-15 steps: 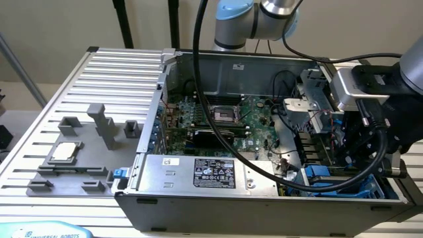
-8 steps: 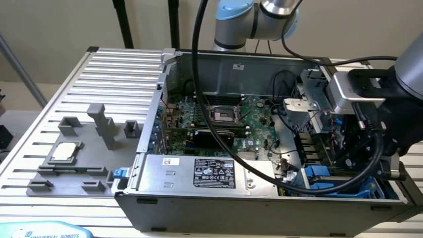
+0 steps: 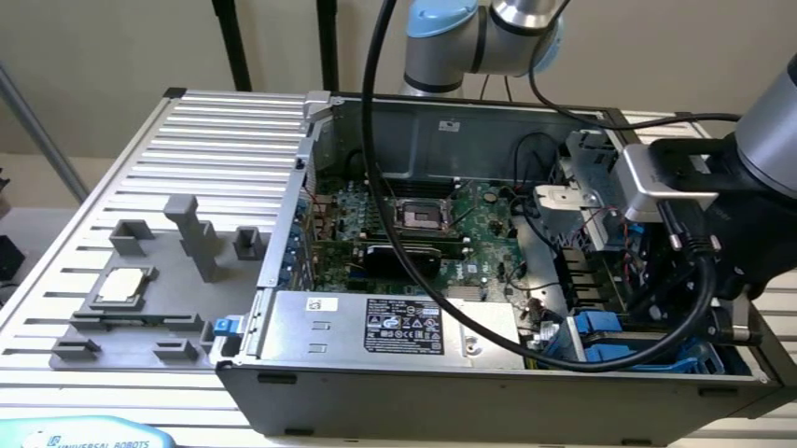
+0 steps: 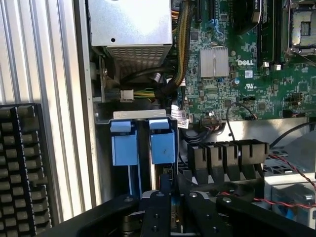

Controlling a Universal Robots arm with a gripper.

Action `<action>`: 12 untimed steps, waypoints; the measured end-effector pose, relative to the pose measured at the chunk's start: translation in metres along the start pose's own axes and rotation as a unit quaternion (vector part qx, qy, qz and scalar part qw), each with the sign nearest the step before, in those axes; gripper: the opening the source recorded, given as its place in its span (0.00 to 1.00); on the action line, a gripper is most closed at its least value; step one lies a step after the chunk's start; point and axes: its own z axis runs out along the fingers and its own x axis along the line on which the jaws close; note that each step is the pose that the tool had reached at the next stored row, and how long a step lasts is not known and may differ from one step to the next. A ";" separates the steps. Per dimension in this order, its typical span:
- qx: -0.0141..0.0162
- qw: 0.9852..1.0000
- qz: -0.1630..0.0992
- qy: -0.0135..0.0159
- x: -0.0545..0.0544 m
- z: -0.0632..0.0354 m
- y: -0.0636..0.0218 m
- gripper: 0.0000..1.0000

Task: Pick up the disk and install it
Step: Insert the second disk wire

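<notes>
In the wrist view two blue carrier ends stand side by side in the drive bay at the corner of the open computer case point(image 3: 498, 397). The one nearer the motherboard belongs to the disk point(image 4: 163, 142), which stands on edge in its slot and runs back to my gripper point(image 4: 173, 195). The black fingers point(image 4: 159, 200) are close together on the disk's thin edge. In the exterior view the arm's wrist point(image 3: 660, 182) reaches down into the case at the exterior view's right, above the blue carriers point(image 3: 600, 336).
A silver power supply point(image 3: 386, 322) sits beside the bay, with the green motherboard point(image 3: 412, 233) behind it. Black cables point(image 3: 548, 359) loop over the bay. A grey fixture holding a small silver chip point(image 3: 125, 285) lies on the slatted table. A black keyboard point(image 4: 19, 168) lies outside the case.
</notes>
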 end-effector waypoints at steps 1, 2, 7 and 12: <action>0.000 1.000 0.000 0.000 0.000 0.0008 0.0000 0.17; 0.000 1.000 0.000 0.000 0.000 0.0016 0.0001 0.17; 0.000 1.000 0.000 0.000 0.000 0.0024 0.0008 0.17; 0.000 1.000 0.000 0.000 -0.004 0.0026 0.0012 0.17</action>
